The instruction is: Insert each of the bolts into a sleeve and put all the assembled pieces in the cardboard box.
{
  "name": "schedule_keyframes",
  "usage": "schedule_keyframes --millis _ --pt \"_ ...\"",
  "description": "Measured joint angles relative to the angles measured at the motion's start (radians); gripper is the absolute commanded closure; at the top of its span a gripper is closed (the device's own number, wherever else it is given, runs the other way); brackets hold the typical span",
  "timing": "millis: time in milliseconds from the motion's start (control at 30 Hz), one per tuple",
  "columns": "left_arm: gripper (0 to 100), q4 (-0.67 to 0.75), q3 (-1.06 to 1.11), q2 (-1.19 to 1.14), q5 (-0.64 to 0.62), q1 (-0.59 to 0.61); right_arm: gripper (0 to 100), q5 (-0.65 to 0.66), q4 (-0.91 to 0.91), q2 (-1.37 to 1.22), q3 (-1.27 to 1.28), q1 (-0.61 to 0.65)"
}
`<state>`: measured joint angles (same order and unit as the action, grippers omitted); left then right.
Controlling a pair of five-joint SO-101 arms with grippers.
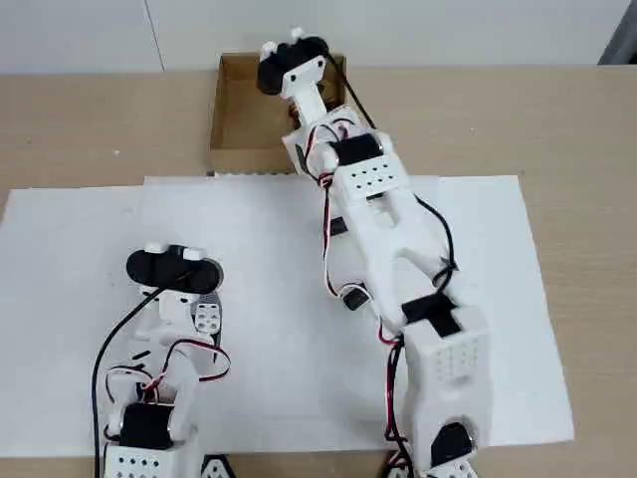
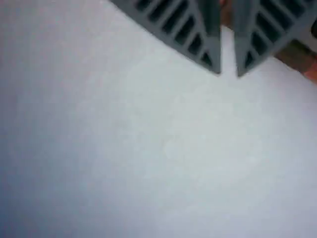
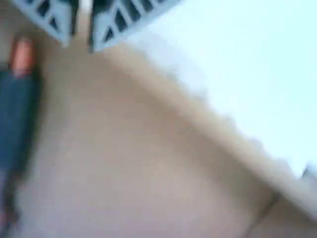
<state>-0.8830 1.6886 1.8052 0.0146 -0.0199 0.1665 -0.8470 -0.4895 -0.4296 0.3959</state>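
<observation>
Over the cardboard box [image 1: 239,119], the right gripper [image 3: 80,44] hangs, jaws nearly pressed together, positioned for depositing assembled pieces.

Right arm [image 1: 388,229] spans 5 to 12 o'clock, over the cardboard box [image 1: 231,110] rim; left arm [image 1: 159,408] at 7; paper [image 1: 264,299] between them open.
</observation>
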Motion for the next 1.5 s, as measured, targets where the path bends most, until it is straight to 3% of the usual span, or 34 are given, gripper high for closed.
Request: schedule_keyframes --millis 833,1133,1500 --pt "99 0.0 0.0 0.0 0.0 0.0 99.5 -0.008 -0.795 0.315 -0.005 0.0" --pt "99 0.0 0.0 0.0 0.0 0.0 99.5 -0.235 -0.845 0.439 0.043 0.012" --pt "99 0.0 0.0 0.0 0.002 0.0 99.5 -0.519 -0.848 0.813 0.523 0.089"
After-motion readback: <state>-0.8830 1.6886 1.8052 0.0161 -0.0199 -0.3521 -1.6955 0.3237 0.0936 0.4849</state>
